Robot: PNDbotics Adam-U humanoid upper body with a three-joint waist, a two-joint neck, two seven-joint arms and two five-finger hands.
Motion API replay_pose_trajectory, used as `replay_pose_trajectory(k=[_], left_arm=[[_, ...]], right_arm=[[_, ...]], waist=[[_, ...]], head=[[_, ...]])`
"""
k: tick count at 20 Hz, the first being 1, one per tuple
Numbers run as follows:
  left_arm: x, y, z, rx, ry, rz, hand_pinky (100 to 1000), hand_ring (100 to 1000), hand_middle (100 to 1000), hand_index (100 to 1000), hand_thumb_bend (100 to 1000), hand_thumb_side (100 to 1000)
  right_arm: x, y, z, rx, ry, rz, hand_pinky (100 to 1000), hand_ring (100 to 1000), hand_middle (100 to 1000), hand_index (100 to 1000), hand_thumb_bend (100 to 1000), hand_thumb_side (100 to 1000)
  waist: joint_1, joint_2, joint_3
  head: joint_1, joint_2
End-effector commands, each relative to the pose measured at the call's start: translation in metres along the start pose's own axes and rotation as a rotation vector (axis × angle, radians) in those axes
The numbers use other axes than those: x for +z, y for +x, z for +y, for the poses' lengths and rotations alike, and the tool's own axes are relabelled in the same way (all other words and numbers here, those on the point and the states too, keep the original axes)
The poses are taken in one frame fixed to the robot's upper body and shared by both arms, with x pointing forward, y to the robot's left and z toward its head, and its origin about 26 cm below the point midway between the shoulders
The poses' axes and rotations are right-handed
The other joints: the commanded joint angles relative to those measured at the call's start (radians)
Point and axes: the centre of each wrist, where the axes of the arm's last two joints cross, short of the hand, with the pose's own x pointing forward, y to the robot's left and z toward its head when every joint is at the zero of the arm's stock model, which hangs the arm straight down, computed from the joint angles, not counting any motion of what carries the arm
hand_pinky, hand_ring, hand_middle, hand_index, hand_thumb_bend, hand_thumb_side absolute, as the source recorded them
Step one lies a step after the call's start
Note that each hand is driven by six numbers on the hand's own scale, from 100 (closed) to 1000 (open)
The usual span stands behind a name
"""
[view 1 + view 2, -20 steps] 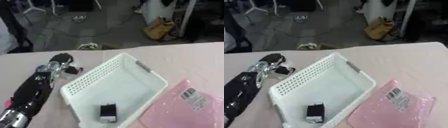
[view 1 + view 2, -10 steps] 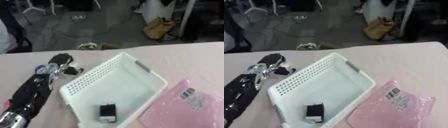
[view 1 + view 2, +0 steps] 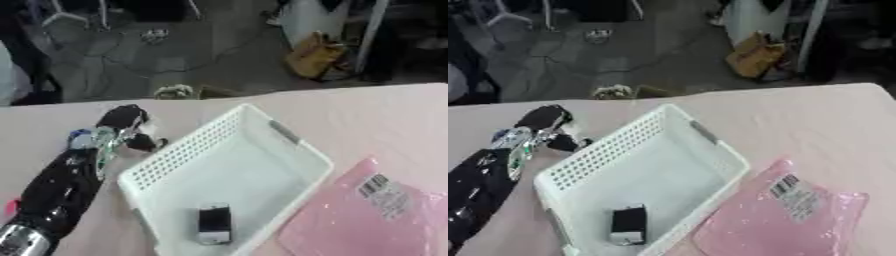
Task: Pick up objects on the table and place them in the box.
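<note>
The left hand (image 3: 118,127), fingers curled around something dark, hovers just left of the white basket's (image 3: 289,145) perforated wall.

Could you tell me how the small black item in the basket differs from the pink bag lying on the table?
The small black item is dark, compact and blocky; the pink bag is pale pink, flat and far wider. The black item lies inside the white basket, near its closest end, while the pink bag lies outside on the table, against the basket's right side. The bag carries a white barcode label; no such label shows on the black item.
</note>
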Motion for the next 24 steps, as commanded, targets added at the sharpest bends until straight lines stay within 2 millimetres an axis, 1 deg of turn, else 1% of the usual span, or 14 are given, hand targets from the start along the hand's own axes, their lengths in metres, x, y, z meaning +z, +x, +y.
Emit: replay_pose_trajectory(k=[1, 8, 15, 21, 24], left_arm=[[-0.004, -0.002, 0.026, -0.031, 0.049, 0.003, 100, 100, 100, 132, 644, 514], [-0.006, -0.002, 0.044, -0.066, 0.047, 0.011, 100, 100, 100, 132, 641, 509], [-0.007, -0.001, 0.063, -0.098, 0.074, 0.034, 100, 100, 100, 132, 642, 509], [-0.007, 0.003, 0.089, -0.145, 0.105, 0.029, 100, 100, 100, 133, 645, 505], [-0.006, 0.004, 0.103, -0.157, 0.114, 0.026, 100, 100, 100, 132, 646, 504]], right_arm=[[-0.009, 0.005, 0.0, -0.009, -0.005, -0.033, 796, 844, 752, 718, 100, 1000], [-0.007, 0.005, -0.002, -0.002, -0.004, -0.024, 796, 845, 751, 719, 100, 1000], [-0.007, 0.005, -0.002, 0.0, -0.003, -0.02, 797, 845, 751, 719, 100, 1000], [-0.007, 0.005, -0.003, 0.003, 0.003, -0.019, 797, 845, 751, 719, 100, 1000], [-0.008, 0.005, -0.003, 0.002, 0.006, -0.019, 797, 845, 751, 718, 100, 1000]], waist=[[-0.014, -0.015, 0.002], [-0.009, -0.024, 0.009], [-0.004, -0.032, 0.007], [0.006, -0.041, 0.008], [0.012, -0.051, 0.011]], head=[[-0.002, 0.001], [-0.004, 0.002], [-0.004, 0.005], [-0.019, 0.018], [-0.028, 0.022]])
